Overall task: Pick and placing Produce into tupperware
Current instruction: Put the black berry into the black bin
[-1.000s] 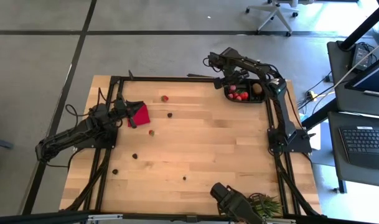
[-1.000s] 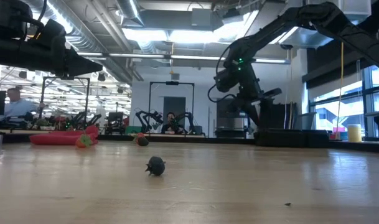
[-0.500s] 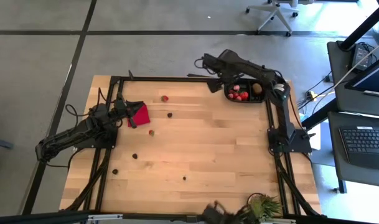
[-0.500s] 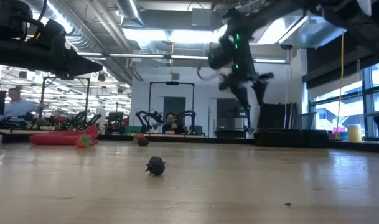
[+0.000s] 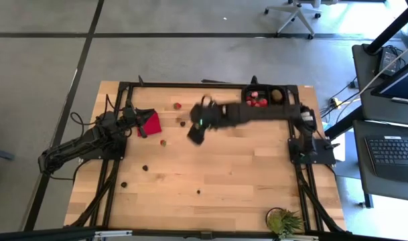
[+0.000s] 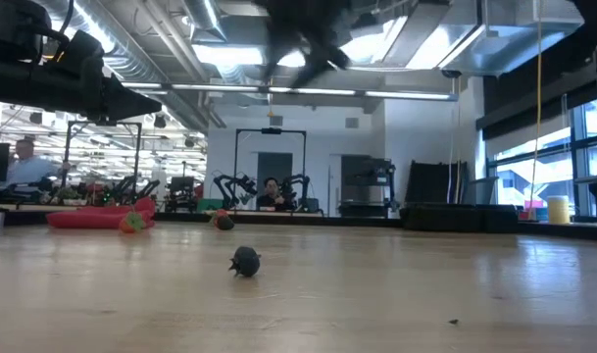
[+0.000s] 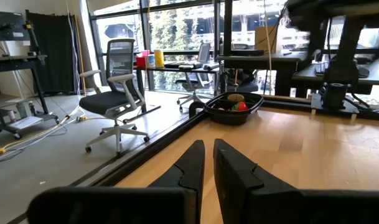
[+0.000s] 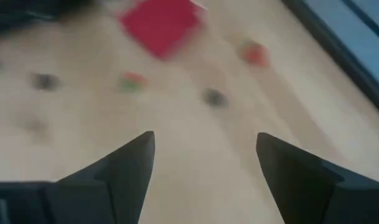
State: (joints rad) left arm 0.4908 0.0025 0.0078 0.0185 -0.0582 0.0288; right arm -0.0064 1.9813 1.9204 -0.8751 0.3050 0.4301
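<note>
— Where is the right gripper [image 5: 195, 130]?
— Mid-table, above the wood, fingers spread, holding nothing; the left gripper [image 5: 142, 127] sits clenched by the red cloth [image 5: 150, 123].
— And the produce?
— Some lies in the black tray [image 5: 279, 103] at the far edge; a strawberry [image 5: 178, 106] and dark berries [image 5: 145, 168] lie scattered.

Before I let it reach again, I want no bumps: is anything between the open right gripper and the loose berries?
Nothing visible. The right gripper, open and empty, hangs above bare wood; a dark berry and a red berry lie beside it, unblocked.
</note>
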